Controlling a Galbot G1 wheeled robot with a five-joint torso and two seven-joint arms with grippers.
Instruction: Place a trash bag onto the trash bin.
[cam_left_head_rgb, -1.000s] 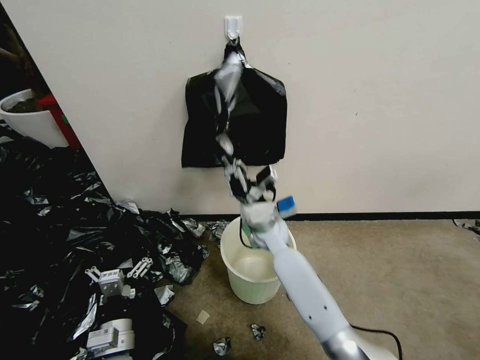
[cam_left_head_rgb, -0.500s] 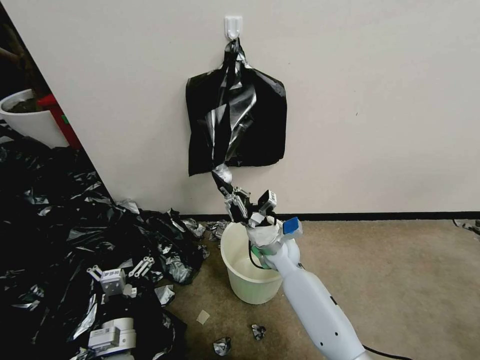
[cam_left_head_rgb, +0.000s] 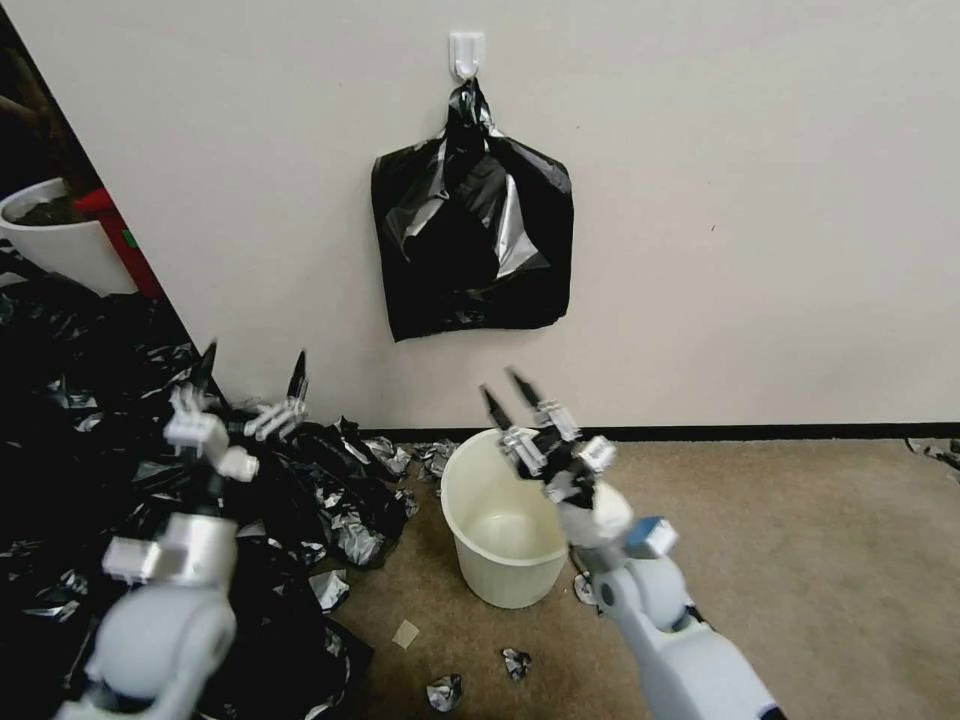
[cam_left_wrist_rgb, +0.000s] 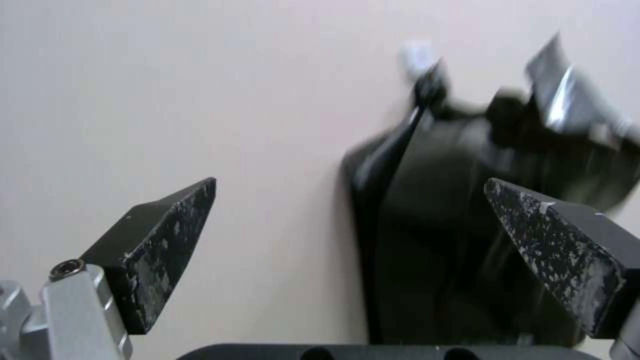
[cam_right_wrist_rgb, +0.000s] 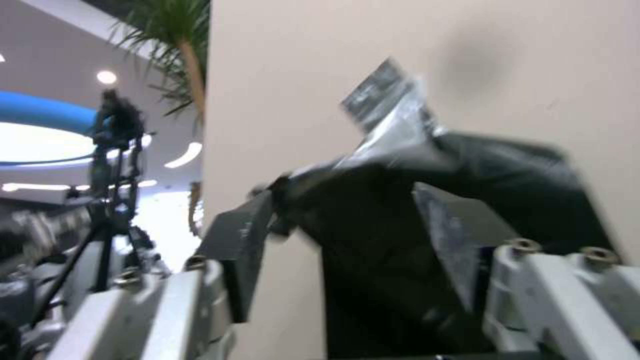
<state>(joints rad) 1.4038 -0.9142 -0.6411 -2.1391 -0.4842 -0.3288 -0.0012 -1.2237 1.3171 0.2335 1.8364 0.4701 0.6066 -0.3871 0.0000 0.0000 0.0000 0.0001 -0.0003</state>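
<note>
Right gripper (cam_left_head_rgb: 520, 398) gapes empty above the trash bin (cam_left_head_rgb: 505, 520); the trash bag (cam_left_head_rgb: 470, 240), apparently one film on the hung stack, hangs beyond it. Left gripper (cam_left_head_rgb: 250, 385) is spread too. A regrasp may pinch several bags.

White planter (cam_left_head_rgb: 50, 240) (far left) stands behind heaped black bags (cam_left_head_rgb: 90, 460).
</note>
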